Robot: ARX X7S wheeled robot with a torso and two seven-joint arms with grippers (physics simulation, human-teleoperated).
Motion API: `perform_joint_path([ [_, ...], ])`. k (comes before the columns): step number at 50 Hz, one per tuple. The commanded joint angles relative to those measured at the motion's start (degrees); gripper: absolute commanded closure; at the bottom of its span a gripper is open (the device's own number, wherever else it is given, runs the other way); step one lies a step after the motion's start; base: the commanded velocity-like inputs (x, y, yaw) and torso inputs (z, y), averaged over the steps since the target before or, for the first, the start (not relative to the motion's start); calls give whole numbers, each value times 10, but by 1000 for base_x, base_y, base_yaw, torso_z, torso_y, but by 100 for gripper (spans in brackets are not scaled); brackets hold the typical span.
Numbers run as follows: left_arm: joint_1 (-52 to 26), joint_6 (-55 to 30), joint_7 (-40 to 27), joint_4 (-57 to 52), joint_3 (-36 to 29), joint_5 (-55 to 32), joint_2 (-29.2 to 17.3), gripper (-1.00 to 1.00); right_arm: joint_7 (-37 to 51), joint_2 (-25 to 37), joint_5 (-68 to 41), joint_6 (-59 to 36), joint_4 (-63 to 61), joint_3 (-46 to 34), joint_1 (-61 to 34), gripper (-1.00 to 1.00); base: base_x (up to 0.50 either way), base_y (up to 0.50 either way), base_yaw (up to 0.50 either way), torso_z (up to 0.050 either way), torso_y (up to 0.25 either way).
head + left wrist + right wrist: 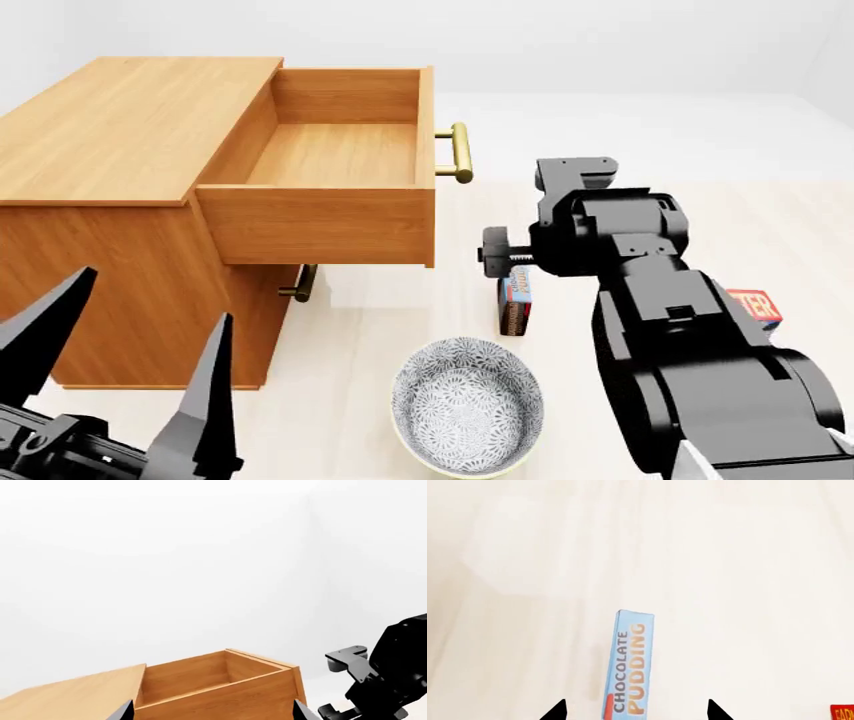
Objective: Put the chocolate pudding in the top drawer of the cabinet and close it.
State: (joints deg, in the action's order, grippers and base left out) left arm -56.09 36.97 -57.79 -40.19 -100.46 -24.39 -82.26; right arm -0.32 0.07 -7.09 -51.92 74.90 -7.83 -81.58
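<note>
The chocolate pudding is a thin blue box lying on the pale floor; in the head view the chocolate pudding peeks out beside my right arm. My right gripper hangs open above it, one fingertip on each side of the box, not touching. In the head view the wrist hides the right fingers. The cabinet stands at the left with its top drawer pulled out and holding nothing. My left gripper is open low at the front left, and in its wrist view the left gripper faces the top drawer.
A patterned bowl sits on the floor in front of the pudding. A red butter box lies right of my right arm. The lower drawer handle shows under the open drawer, whose brass handle juts toward the right arm.
</note>
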Motion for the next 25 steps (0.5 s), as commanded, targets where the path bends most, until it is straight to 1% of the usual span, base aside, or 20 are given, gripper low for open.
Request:
perform_joint_path([
  [1, 7, 23, 16, 11, -3, 22, 7, -100, 14, 0, 1, 4, 1, -2, 2, -100, 0, 0, 0, 0, 0],
  [4, 8, 27, 18, 15, -3, 30, 10, -100, 16, 0, -13, 7, 1, -18, 3, -100, 0, 0, 0, 0, 0],
  [7, 6, 5, 14, 17, -1, 32, 15, -100, 17, 0, -21, 8, 1, -24, 3, -100, 0, 0, 0, 0, 0],
  [11, 6, -18, 7, 13, -1, 41, 18, -100, 15, 0, -26, 8, 1, -29, 3, -100, 0, 0, 0, -50, 0],
  [20, 7, -28, 7, 13, 0, 42, 19, -100, 12, 0, -39, 12, 1, -38, 1, -100, 0, 0, 0, -50, 0],
  [25, 6, -35, 9, 17, 1, 43, 23, -100, 17, -1, -59, 17, 1, -64, 1, -100, 0, 0, 0, -50, 0],
])
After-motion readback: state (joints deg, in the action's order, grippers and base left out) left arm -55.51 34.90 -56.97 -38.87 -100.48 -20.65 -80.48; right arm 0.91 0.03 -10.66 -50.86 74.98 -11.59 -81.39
